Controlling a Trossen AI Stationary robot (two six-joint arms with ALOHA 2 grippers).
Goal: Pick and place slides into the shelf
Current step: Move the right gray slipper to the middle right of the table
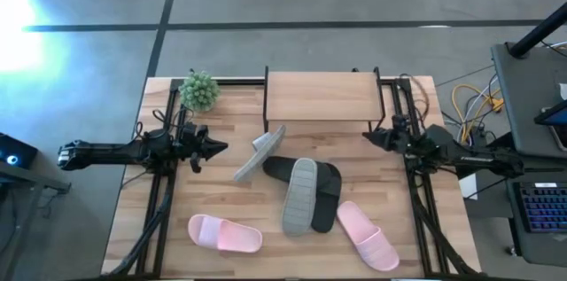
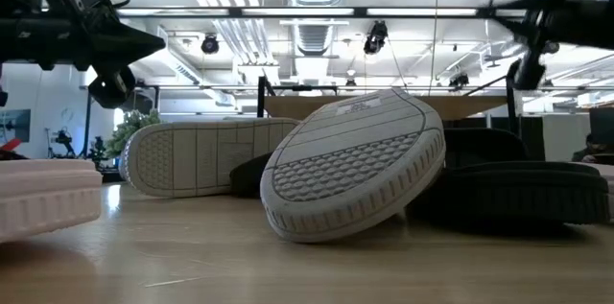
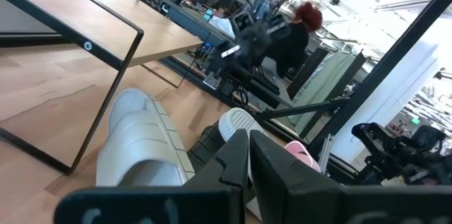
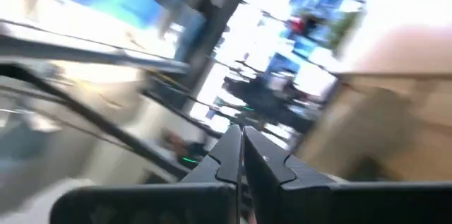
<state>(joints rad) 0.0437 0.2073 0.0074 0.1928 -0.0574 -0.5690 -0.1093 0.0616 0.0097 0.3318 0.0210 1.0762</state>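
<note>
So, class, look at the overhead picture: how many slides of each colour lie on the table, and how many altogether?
Grey-white slides: 2, one near the shelf, one lying sole-up across the black pair.
Black slides: 2, partly covered.
Pink slides: 2.
Total: 6 slides, none on the shelf.

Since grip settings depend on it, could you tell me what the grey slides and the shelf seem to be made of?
The grey slides look like matte moulded foam or soft rubber: one piece, with a ridged tread on the sole. The shelf has a light wood-grain top, possibly laminate, on a thin black frame, apparently metal.
</note>
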